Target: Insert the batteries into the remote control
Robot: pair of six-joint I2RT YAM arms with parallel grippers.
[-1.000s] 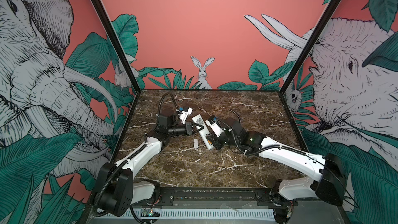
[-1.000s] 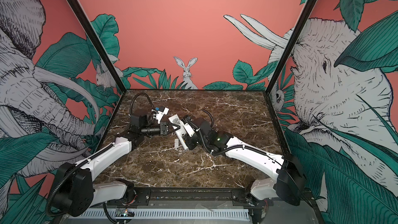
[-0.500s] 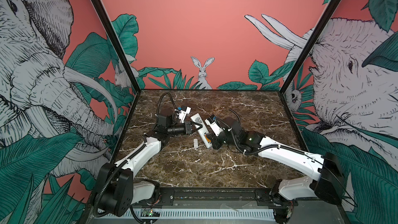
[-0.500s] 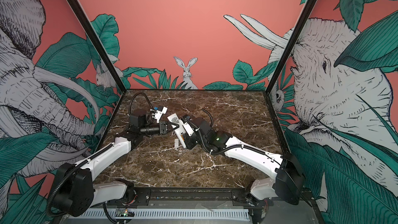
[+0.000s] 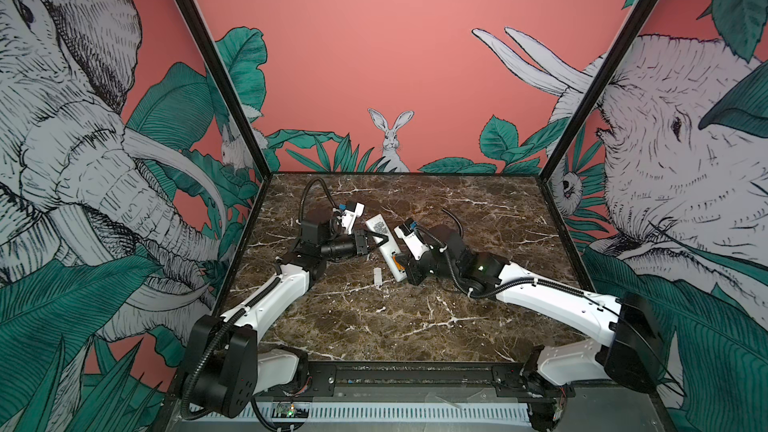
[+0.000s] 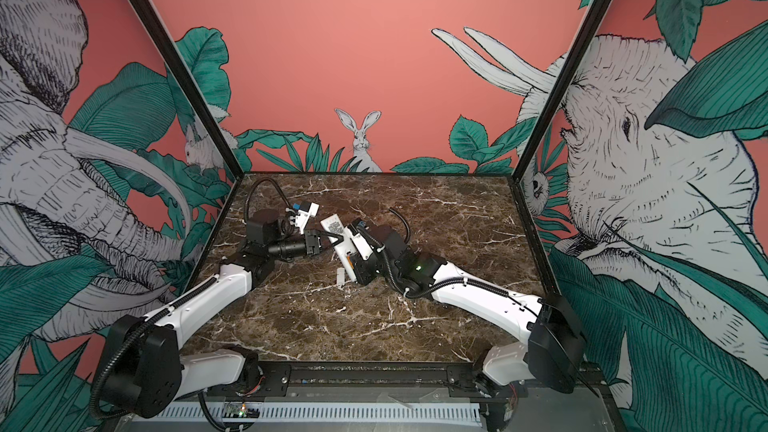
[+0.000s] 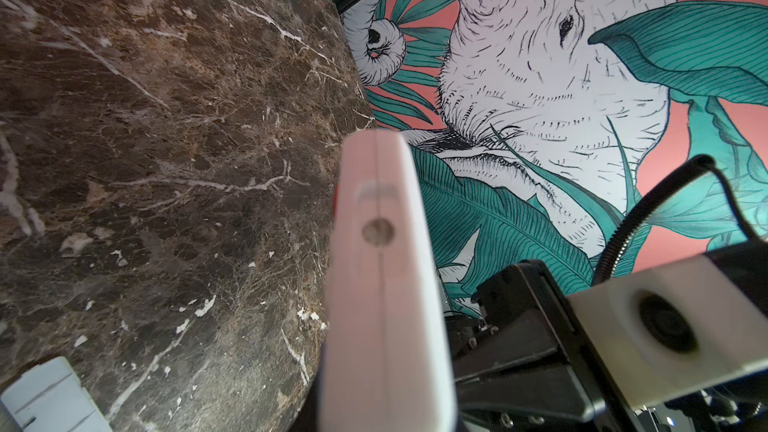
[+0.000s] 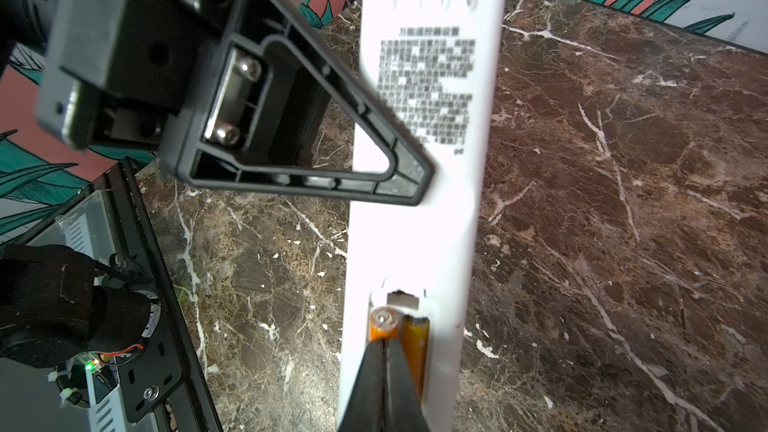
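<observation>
Pressing seems the step: the right gripper [image 8: 384, 361], jaws pinched shut on nothing, rests on one of two small orange cylindrical batteries [image 8: 383, 322] in the bay of the slim white plastic remote control [image 8: 419, 209], which the left gripper [image 8: 405, 184] clamps label-up. Push straight down, gently. Only the right wrist view shows the bay clearly; both top views show the loose white cover [image 5: 377, 277] beside it.

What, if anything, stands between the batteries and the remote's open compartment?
Nothing visible does. Both batteries already lie in the remote, with the right gripper, jaws shut, over one; the cover lies apart.
</observation>
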